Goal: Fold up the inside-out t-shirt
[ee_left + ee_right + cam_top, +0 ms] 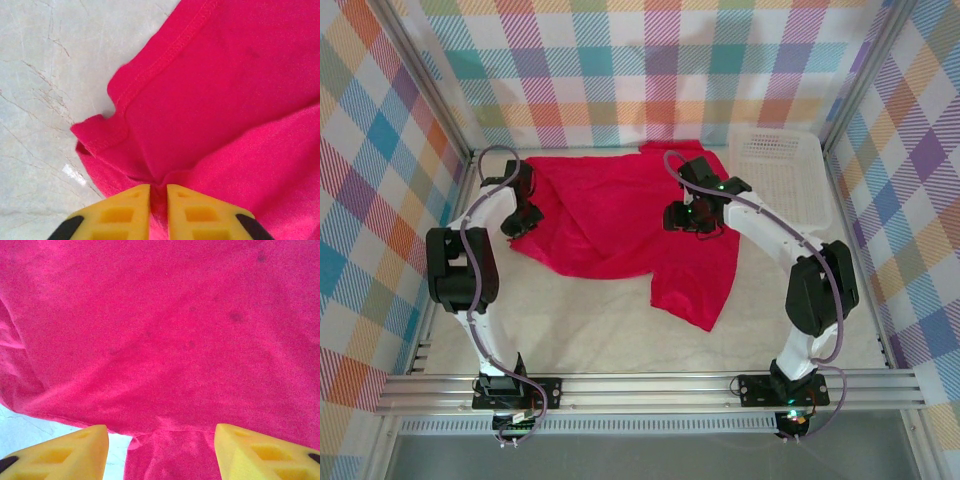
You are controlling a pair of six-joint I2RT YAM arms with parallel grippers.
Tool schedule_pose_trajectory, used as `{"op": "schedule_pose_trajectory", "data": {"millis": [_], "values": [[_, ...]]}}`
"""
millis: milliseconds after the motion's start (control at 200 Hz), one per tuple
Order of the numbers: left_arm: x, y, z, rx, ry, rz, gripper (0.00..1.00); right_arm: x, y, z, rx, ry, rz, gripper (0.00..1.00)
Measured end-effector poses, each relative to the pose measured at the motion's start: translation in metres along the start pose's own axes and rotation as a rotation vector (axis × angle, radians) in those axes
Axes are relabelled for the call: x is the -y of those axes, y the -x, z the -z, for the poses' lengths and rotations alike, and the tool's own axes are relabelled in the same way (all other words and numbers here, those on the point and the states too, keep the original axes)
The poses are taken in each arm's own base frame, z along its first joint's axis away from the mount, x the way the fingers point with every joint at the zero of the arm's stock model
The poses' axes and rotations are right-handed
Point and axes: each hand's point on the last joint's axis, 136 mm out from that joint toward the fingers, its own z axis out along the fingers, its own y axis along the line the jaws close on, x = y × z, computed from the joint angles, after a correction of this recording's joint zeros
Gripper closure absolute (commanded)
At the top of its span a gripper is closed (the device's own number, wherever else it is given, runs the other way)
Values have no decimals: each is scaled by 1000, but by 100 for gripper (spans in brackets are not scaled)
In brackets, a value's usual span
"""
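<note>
Plaid walls in pastel checks close off the pale, marbled table (600, 330), and a white lattice basket (780, 170) sits at the upper right of the overhead view. Your inside-out t-shirt (620, 220) lies rumpled across the upper middle of that view, with one flap trailing down toward the lower centre.

Your left gripper (158, 192) is at the shirt's left edge. Its yellow fingers are drawn nearly together on a thin ridge of red cloth, just below a stitched hem that curls over the bare table. Your right gripper (161, 432) hovers over the shirt's middle-right part with its fingers partly open and nothing between them but the cloth lying underneath.

Watch the left pinch: it looks shallow, so a quick pull could let the fabric slide out. It may also be holding more than one layer, which would drag a crease along with it. If you close the right fingers where they are, they will likely gather a bunch from the middle of a panel instead of an edge, and the fold would come out skewed. A wide sweep toward the upper right could also bring the cloth against the basket.

You have no lettering, brand or label to read on the cloth, the fingers or the basket.
</note>
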Motion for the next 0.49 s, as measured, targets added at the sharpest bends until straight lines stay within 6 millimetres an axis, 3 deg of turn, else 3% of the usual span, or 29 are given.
{"op": "schedule_pose_trajectory", "data": {"millis": [220, 365, 495], "values": [[1, -6, -11, -22, 20, -14, 78, 0, 0, 1, 2, 1, 1, 41], [-2, -9, -21, -34, 50, -20, 58, 0, 0, 1, -1, 0, 4, 41], [-8, -9, -27, -29, 88, -34, 56, 0, -1, 1, -1, 0, 4, 41]]}}
